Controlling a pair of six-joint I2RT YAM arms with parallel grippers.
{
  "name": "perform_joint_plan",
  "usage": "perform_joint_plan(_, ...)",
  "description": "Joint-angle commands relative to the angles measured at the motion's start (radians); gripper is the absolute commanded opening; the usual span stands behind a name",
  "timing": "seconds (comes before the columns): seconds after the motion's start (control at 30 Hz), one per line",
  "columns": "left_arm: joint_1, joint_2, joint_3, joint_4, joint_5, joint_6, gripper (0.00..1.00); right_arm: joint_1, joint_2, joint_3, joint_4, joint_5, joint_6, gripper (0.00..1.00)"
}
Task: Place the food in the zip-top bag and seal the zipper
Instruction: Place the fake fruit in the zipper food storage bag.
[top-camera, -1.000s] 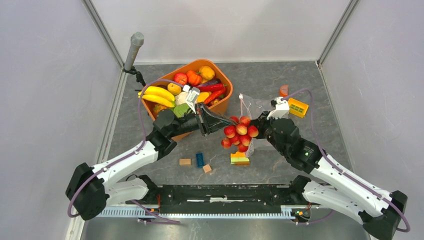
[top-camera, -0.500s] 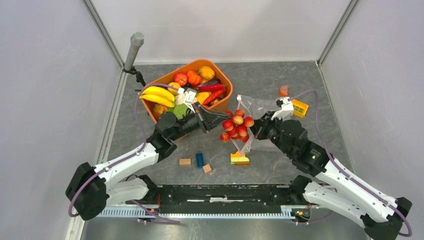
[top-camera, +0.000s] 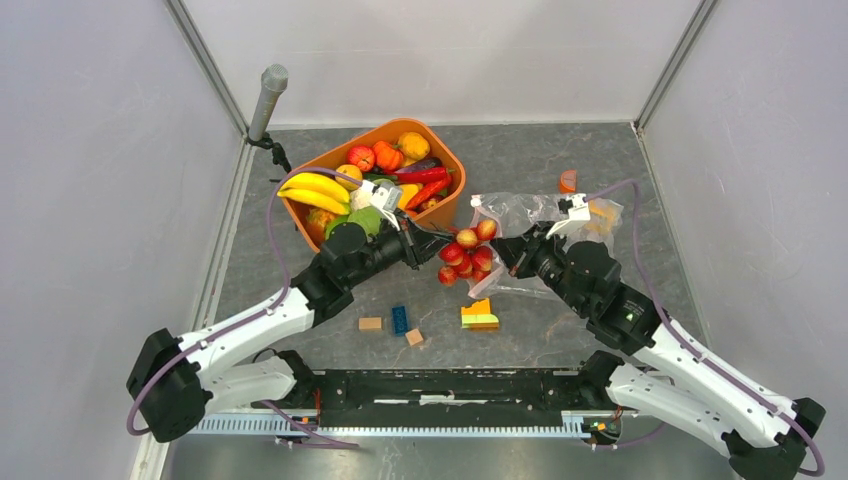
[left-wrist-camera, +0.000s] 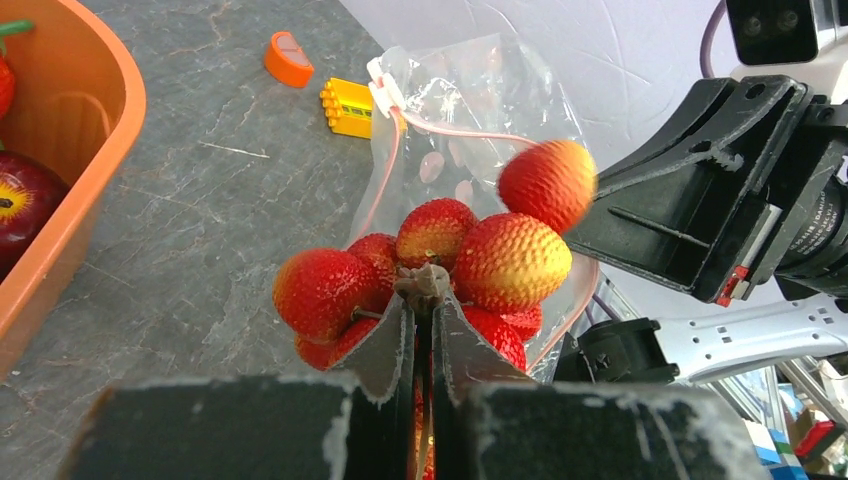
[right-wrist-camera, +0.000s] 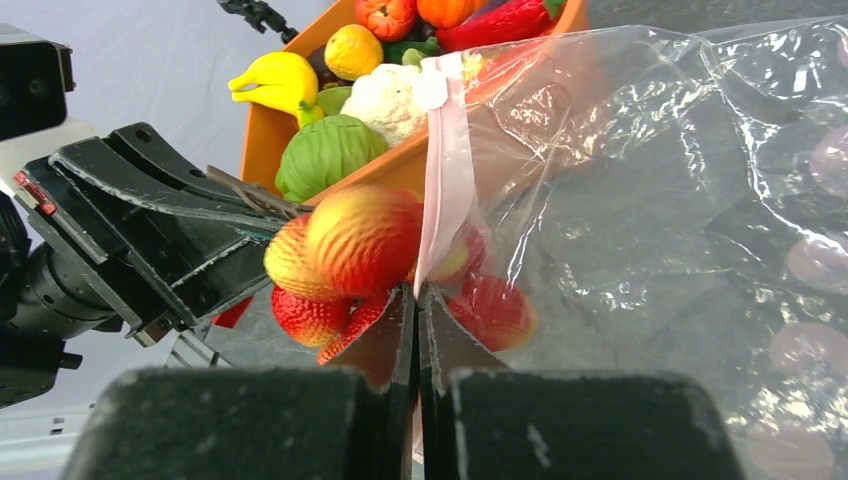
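Where zip-top bag (top-camera: 525, 210) lies, grey tabletop (top-camera: 520, 155), pale walls (top-camera: 440, 60)

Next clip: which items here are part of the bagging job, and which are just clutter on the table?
Job: red fruit cluster in the left gripper; zip-top bag, pinched at its zipper by the right gripper; other food in the orange tub.
Clutter: building blocks, orange half-disc, microphone.
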Motion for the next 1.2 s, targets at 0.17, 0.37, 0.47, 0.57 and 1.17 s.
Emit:
perform_joint_plan(0.17, -0.035, -0.003, 0.067, -0.051, -0.123, 0.073, 0.02, 0.0, -0.027, -0.034, 0.118, -0.039, 0.044, 0.0)
perform_joint_plan(0.37, -0.039, -0.01, 0.061, -0.05, -0.124, 0.079, 0.02, 0.0, -0.046, -0.044, 0.098, 0.011, 0.046, 0.0)
perform_joint_plan(0.47, -0.039, -0.004, 0.073, -0.049, -0.096, 0.086, 0.02, 0.0, -0.051, -0.045, 0.108, 0.004, 0.045, 0.0)
perform_joint_plan(0.57, -0.047, 0.016, 0.094, -0.023, -0.062, 0.076, 0.02, 0.0, -0.024, -0.033, 0.11, -0.038, 0.038, 0.0)
perform_joint_plan(1.17, -0.093, 0.093, 0.077, 0.216, -0.016, -0.077, 0.02, -0.001, -0.037, -0.176, 0.467, -0.178, 0.211, 0.0)
